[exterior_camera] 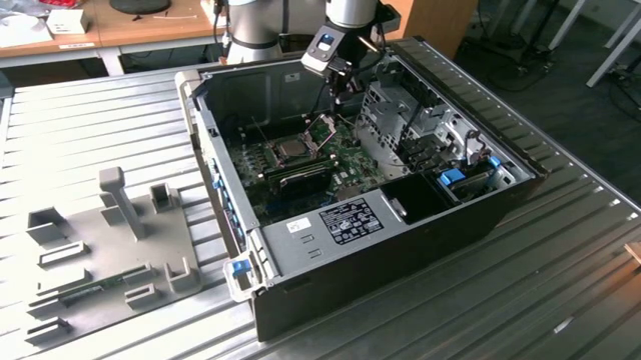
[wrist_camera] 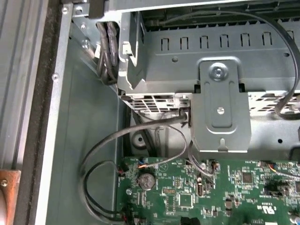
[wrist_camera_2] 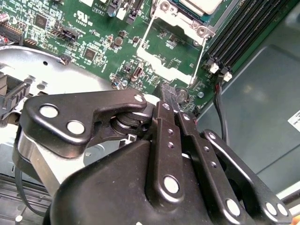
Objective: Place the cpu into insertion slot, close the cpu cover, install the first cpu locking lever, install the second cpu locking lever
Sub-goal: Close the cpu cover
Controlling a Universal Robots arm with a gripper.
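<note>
The cpu lies with its silver-grey top up in the insertion slot on the green board inside the open computer case. The cpu cover stands raised at the slot's far edge. In the second wrist view the cpu is at the picture's edge, the shiny cover frame tilts toward me, and thin wire levers run along its sides. My gripper hangs just behind the cover, black fingers pressed together with nothing between them. From outside, the gripper is above the raised cover.
A metal drive cage and cables stand close to the gripper on the exterior view's right. Black memory slots lie beside the slot. A coin battery sits on the board. A grey fixture plate lies on the table left of the case.
</note>
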